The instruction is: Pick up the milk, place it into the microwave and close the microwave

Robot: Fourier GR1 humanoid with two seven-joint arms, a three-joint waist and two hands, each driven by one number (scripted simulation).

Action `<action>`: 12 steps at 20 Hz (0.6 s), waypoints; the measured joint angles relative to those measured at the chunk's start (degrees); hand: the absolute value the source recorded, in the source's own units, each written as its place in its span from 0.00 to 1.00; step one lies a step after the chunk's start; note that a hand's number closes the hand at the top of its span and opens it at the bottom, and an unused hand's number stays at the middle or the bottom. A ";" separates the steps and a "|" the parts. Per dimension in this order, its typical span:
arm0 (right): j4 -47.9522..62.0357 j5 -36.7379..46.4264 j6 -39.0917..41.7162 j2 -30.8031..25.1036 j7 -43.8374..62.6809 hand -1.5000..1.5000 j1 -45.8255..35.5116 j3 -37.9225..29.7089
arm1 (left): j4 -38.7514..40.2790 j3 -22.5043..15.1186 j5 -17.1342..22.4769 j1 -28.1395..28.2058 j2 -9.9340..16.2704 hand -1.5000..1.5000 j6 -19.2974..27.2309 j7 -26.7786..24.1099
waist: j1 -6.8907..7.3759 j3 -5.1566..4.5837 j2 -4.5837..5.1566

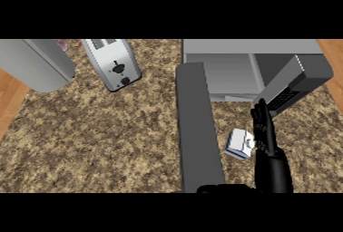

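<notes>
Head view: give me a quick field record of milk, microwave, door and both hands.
milk: on the counter, in front of the microwave, not inside
microwave: cavity visible
microwave door: swung open, left of the milk
right hand: open, fingers straight, beside the milk's right side
left hand: at the lower edge, fingers cannot be judged
toaster: upper left

Counter (100, 136) is a speckled brown and tan granite pattern, with plain orange wood at the far left and upper right edges. Microwave (254, 68) at upper right is grey with a darker door (198, 131); toaster (112, 63) up top is silver. Milk (237, 144) is white and blue, right hand (264, 131) black.
</notes>
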 measured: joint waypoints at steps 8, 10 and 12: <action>9.94 -6.26 -0.97 0.59 -11.17 0.00 3.07 -5.15 | 0.20 3.61 2.93 0.87 0.89 0.00 -2.78 0.87 | -0.03 -0.04 -0.05; 12.78 -7.95 -0.49 0.17 -14.01 0.00 3.34 -7.26 | -0.12 4.53 3.77 1.08 1.03 0.00 -3.30 1.29 | -0.04 -0.02 -0.01; 15.64 -9.43 0.12 -0.38 -17.15 0.00 3.98 -9.21 | -1.07 5.12 4.61 1.34 1.01 0.00 -3.45 2.25 | -0.07 0.03 0.05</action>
